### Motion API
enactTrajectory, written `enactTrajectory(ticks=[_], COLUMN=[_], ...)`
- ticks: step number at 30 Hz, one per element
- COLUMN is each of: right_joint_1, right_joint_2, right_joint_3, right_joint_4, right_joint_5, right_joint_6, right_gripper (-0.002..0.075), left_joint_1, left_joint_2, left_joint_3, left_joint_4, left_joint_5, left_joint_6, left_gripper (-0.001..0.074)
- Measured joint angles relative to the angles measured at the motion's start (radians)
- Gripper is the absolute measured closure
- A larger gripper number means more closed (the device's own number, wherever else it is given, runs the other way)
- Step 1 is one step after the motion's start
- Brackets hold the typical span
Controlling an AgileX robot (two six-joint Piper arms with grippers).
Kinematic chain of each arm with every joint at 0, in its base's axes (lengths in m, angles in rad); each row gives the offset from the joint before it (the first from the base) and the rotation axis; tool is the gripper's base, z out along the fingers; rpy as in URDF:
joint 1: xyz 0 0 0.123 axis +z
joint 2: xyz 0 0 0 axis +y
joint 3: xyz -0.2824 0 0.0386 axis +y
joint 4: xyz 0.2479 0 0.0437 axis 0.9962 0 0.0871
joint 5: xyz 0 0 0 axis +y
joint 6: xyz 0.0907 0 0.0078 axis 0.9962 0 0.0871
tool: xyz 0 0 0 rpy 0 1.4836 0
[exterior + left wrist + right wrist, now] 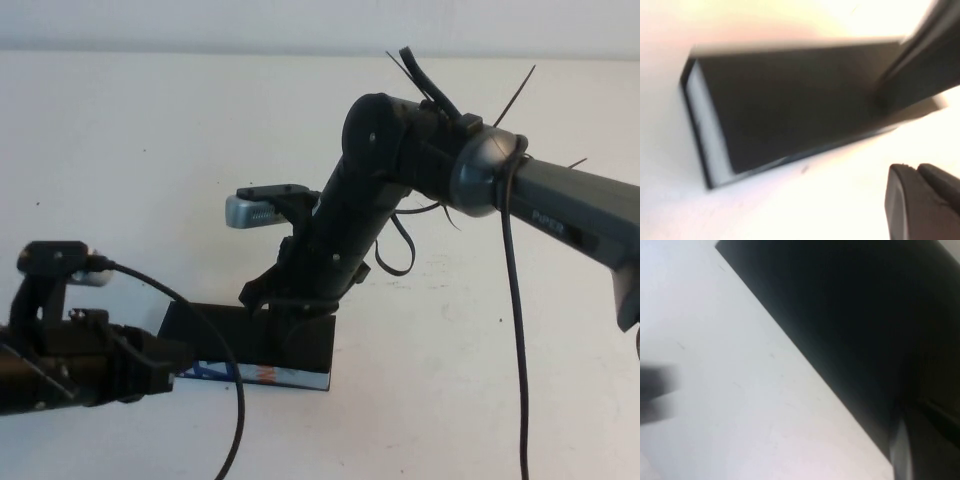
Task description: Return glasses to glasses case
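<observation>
The black glasses case (200, 328) lies on the white table in the middle front, its blue, white and orange printed edge (262, 374) facing me. It fills part of the left wrist view (790, 100) and the right wrist view (850, 315) as a flat black surface. The glasses are not in view. My right gripper (287, 316) reaches down from the right and rests on the case's top near its right half. My left gripper (918, 171) is shut and empty, low over the table just off the case's front left corner (172, 368).
The right arm (420, 160) arches over the middle of the table, with loose cables hanging. The left arm's cable (225, 380) loops across the case's front edge. White table top (120, 150) lies all around.
</observation>
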Motion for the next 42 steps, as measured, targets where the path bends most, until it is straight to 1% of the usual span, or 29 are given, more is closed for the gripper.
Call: enactTrajectory(ticks=[5, 10, 15, 18, 21, 24, 26, 29, 33, 36, 42], right_joint_1=[0.000, 0.000, 0.000, 0.000, 0.000, 0.000, 0.000, 0.000, 0.000, 0.000, 0.000], right_joint_2=[0.009, 0.021, 0.009, -0.042, -0.154, -0.300, -0.417, -0.587, -0.815, -0.978, -1.265], right_joint_3=[0.004, 0.004, 0.004, 0.016, 0.068, 0.169, 0.264, 0.401, 0.579, 0.707, 0.926], right_joint_4=[-0.032, -0.029, -0.036, -0.057, -0.096, -0.130, -0.140, -0.144, -0.152, -0.158, -0.180], right_joint_5=[0.000, 0.000, 0.000, -0.002, -0.004, -0.011, -0.053, -0.157, -0.273, -0.354, -0.483], right_joint_6=[0.000, 0.000, -0.004, -0.004, -0.004, -0.004, 0.000, 0.011, 0.021, 0.047, 0.098], right_gripper=[0.0737, 0.0737, 0.0737, 0.0737, 0.0737, 0.0737, 0.0737, 0.0737, 0.0737, 0.0737, 0.0737], left_joint_1=[0.000, 0.000, 0.000, 0.000, 0.000, 0.000, 0.000, 0.000, 0.000, 0.000, 0.000], left_joint_2=[-0.225, -0.410, -0.582, -0.687, -0.811, -0.955, -1.051, -1.170, -1.274, -1.290, -1.292], left_joint_3=[0.001, 0.007, 0.010, 0.028, 0.081, 0.163, 0.228, 0.326, 0.445, 0.520, 0.529], left_joint_4=[0.028, 0.036, 0.077, 0.087, 0.087, 0.087, 0.080, 0.075, 0.070, 0.069, 0.069], left_joint_5=[0.001, -0.005, -0.083, -0.179, -0.332, -0.486, -0.577, -0.657, -0.679, -0.677, -0.646], left_joint_6=[-0.043, -0.052, -0.052, -0.054, -0.056, -0.056, -0.056, -0.056, -0.054, -0.054, -0.052], left_gripper=[0.0738, 0.0738, 0.0738, 0.0738, 0.0738, 0.0738, 0.0738, 0.0738, 0.0738, 0.0738, 0.0738])
